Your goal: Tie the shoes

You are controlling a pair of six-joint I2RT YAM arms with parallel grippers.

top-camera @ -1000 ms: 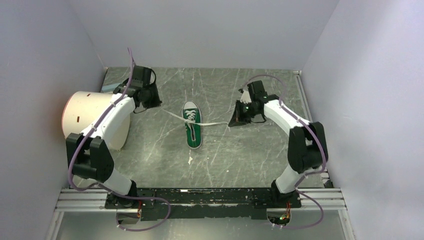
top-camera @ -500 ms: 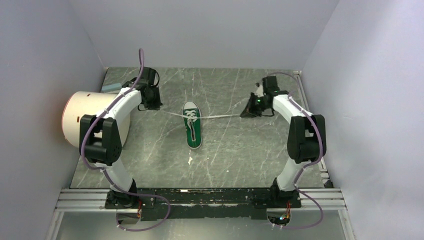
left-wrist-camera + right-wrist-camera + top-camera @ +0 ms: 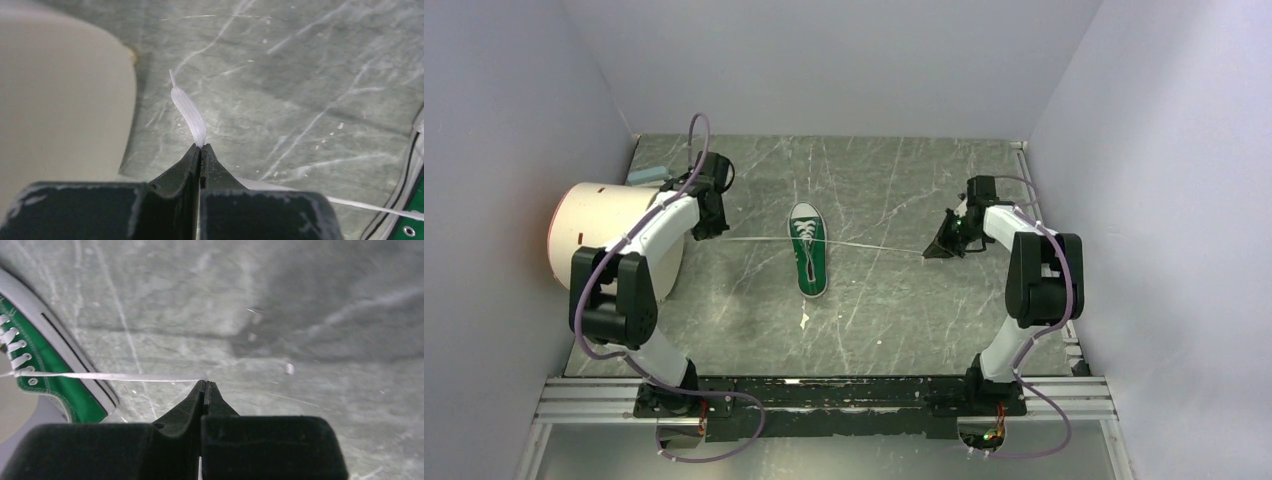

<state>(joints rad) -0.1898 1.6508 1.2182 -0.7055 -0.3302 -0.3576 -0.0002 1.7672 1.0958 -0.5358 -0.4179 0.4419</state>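
The green shoe [image 3: 808, 250] with white laces lies mid-table, toe pointing away from the arms. Its two lace ends run straight out to either side in one taut line. My left gripper [image 3: 707, 232] is shut on the left lace end [image 3: 187, 107], whose tip sticks out past the closed fingertips [image 3: 196, 152]. My right gripper [image 3: 931, 252] is shut on the right lace end [image 3: 115, 376], which runs tight back to the shoe's eyelets [image 3: 22, 371]. In the right wrist view the shoe [image 3: 50, 365] is at the left edge; in the left wrist view the shoe [image 3: 412, 220] only shows at the bottom right corner.
A large white drum [image 3: 609, 235] lies on its side at the table's left edge, close beside the left arm; in the left wrist view the drum [image 3: 60, 100] fills the left part. A small white scrap [image 3: 804, 320] lies in front of the shoe. Walls enclose the table on three sides.
Both grippers have moved apart, the right one further right, the left one slightly left and nearer. The lace, slack and angled before, is now pulled into a straight taut line.
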